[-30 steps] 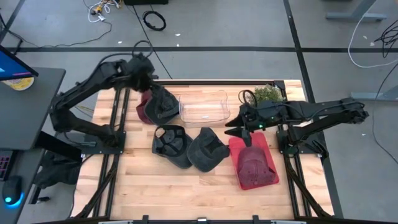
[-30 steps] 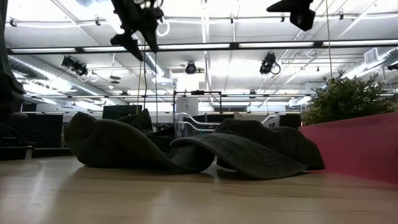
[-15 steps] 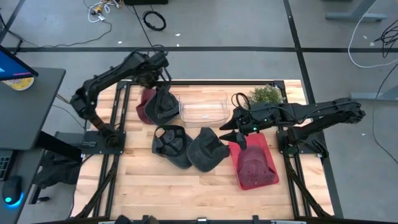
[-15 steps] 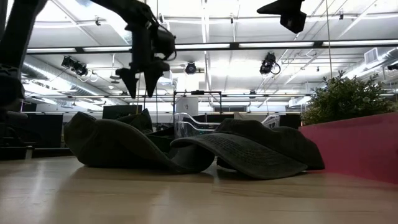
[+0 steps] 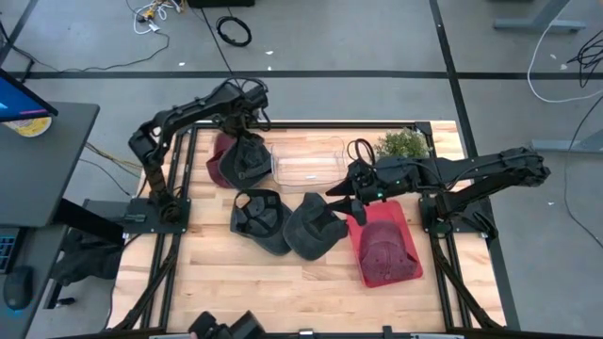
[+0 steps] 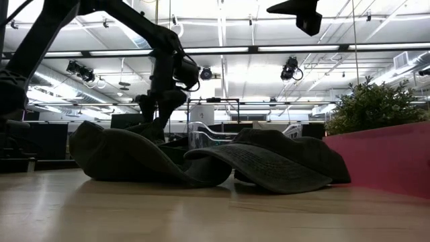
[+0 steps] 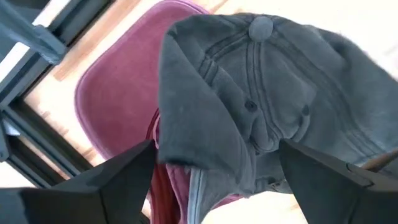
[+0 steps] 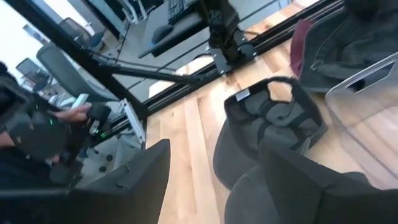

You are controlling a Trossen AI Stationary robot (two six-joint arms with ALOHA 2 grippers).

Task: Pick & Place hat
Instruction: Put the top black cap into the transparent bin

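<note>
Hovering at upper left of the high view, the left gripper (image 5: pixel 247 132) is seen with jaws apart over a dark grey cap (image 5: pixel 247 160) stacked on a maroon cap (image 5: pixel 217 166). Two grey caps (image 5: pixel 283 222) at centre are left unplaced. Right of centre, the right gripper (image 5: pixel 347 200) is held apart, empty, above them. The clear plastic bin (image 5: pixel 309 162) is hard to make out.
</note>
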